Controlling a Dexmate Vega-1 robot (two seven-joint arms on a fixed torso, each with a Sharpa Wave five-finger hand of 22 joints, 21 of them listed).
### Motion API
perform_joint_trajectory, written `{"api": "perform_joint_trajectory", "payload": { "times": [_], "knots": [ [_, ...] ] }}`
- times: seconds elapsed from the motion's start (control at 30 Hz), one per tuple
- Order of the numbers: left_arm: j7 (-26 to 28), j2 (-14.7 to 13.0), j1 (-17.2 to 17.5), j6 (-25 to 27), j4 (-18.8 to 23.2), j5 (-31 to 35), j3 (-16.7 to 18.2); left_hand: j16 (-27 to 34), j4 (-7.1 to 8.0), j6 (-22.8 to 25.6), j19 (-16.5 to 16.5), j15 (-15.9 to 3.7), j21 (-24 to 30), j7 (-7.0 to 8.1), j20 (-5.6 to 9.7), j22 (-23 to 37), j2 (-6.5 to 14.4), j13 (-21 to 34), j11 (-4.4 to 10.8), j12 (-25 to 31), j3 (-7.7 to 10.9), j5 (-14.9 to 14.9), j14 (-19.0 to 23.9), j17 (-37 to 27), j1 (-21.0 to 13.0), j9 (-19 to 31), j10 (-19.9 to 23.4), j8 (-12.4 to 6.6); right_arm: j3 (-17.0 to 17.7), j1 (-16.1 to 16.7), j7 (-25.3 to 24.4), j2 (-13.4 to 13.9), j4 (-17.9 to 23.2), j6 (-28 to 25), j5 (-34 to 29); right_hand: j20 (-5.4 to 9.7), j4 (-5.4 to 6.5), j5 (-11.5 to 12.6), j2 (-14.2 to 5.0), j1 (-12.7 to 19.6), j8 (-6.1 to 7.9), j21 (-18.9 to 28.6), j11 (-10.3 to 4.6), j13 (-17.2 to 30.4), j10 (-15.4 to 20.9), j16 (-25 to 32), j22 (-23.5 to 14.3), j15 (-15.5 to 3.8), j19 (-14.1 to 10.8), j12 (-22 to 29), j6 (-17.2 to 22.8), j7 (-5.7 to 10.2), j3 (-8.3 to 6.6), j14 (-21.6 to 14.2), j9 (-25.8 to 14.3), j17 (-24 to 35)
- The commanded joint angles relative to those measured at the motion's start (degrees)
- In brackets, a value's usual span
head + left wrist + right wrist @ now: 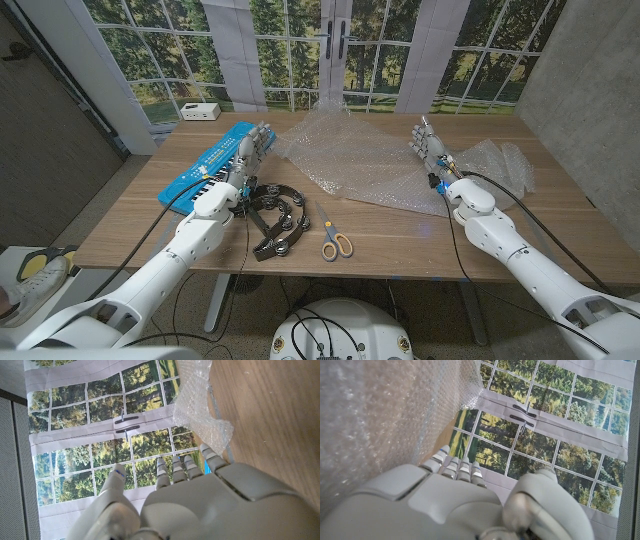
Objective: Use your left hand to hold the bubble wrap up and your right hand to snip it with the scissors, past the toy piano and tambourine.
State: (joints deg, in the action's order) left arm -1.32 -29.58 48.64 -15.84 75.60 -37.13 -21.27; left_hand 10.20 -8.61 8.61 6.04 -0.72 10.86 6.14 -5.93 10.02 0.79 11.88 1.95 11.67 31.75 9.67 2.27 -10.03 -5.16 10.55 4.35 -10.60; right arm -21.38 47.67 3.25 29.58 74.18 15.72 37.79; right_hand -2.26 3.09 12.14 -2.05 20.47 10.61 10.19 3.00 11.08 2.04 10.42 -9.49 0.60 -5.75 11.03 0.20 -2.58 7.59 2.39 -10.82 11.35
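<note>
From the head view, the bubble wrap (372, 160) lies spread across the far middle of the table (400, 235). The left hand (250, 152) stands above the toy piano (200, 172), fingers apart, holding nothing; the tambourine (277, 218) and scissors (334, 240) lie nearer the front edge. The right hand (429, 146) stands empty at the wrap's right side, fingers apart.

In the left wrist view, the left hand (185, 497) has its fingers extended, with the bubble wrap (202, 415) beyond them.

In the right wrist view, the right hand (450, 495) has its fingers straight beside the bubble wrap (380, 420).

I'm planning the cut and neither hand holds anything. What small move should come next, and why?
Probably bring the right hand toward the near edge and down onto the scissors. They lie untouched on the table, apart from both open hands, while the bubble wrap lies flat, with the left hand beside it.
</note>
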Motion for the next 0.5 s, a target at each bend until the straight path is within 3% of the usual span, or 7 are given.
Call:
{"api": "perform_joint_trajectory", "payload": {
  "times": [0.03,0.23,0.27,0.33,0.5],
  "knots": [
    [0.5,0.6,0.1,0.5,0.2,0.2,-0.7,0.3,0.09,0.7,0.3,0.16,0.2,-0.06,-0.25,0.1,0.0,0.0,-0.09,0.4,0.31,0.1,0.4,-0.2,-0.5,0.2,0.4,-0.43,-0.1,-0.3,1.8,0.3,-0.9,-0.7,1.0,-0.03,-0.03,0.4,-0.16,0.6,0.36,0.3,0.55,0.3,0.0,0.5,-0.1,-0.05,-0.5,0.2,0.0,-0.38,0.33,0.4,-0.1,0.2],
    [0.5,0.5,0.4,0.0,0.3,0.3,-0.6,0.3,0.1,0.6,0.3,0.09,0.2,-0.02,-0.27,0.1,0.0,0.0,-0.32,0.5,0.32,0.1,0.5,-0.2,-0.5,0.2,0.7,-0.35,0.1,0.2,1.2,0.7,0.1,-1.1,1.0,-0.2,-0.05,0.4,-0.35,0.7,0.34,0.4,0.54,0.3,0.0,0.5,-0.1,-0.01,-0.5,0.2,-0.1,-0.46,0.25,0.5,-0.1,0.2],
    [0.6,0.5,0.6,-0.2,0.6,0.2,-0.4,0.3,0.1,0.6,0.3,0.08,0.2,-0.03,-0.21,0.1,0.1,0.0,-0.27,0.5,0.32,0.1,0.4,-0.2,-0.5,0.2,0.7,-0.36,0.2,0.5,1.0,0.9,0.7,-1.3,1.0,-0.52,-0.11,0.4,-0.39,0.7,0.0,0.4,0.59,0.3,-0.1,0.5,-0.2,0.33,-0.4,0.2,-1.1,-0.63,0.23,0.6,-0.1,0.2],
    [0.3,0.5,1.1,-1.1,0.9,0.0,-0.1,0.3,0.11,0.5,0.3,0.08,0.2,-0.08,-0.21,0.1,0.1,0.0,-0.26,0.5,0.32,0.1,0.4,-0.2,-0.5,0.2,0.6,-0.34,0.5,1.5,-0.1,1.4,2.4,-1.5,0.9,-4.1,-0.13,0.3,-0.55,0.6,-0.4,0.5,0.83,0.4,-1.3,0.7,-0.2,0.83,-0.4,0.0,-3.7,-1.1,0.29,0.8,-0.1,0.2],
    [1.8,0.1,1.9,-2.6,1.6,1.6,0.0,0.3,0.12,0.6,0.3,0.06,0.2,-0.11,-0.11,0.1,0.1,0.0,-0.17,0.5,0.33,0.1,0.3,-0.2,-0.6,0.2,0.6,-0.37,0.6,3.6,-2.7,3.4,6.3,-2.4,-0.8,-4.25,-0.27,0.2,-0.64,0.8,-0.44,0.4,0.8,0.4,-1.5,0.8,-0.2,1.06,-0.3,0.0,-4.5,-1.06,0.22,0.6,-0.2,0.1]
  ]
}}
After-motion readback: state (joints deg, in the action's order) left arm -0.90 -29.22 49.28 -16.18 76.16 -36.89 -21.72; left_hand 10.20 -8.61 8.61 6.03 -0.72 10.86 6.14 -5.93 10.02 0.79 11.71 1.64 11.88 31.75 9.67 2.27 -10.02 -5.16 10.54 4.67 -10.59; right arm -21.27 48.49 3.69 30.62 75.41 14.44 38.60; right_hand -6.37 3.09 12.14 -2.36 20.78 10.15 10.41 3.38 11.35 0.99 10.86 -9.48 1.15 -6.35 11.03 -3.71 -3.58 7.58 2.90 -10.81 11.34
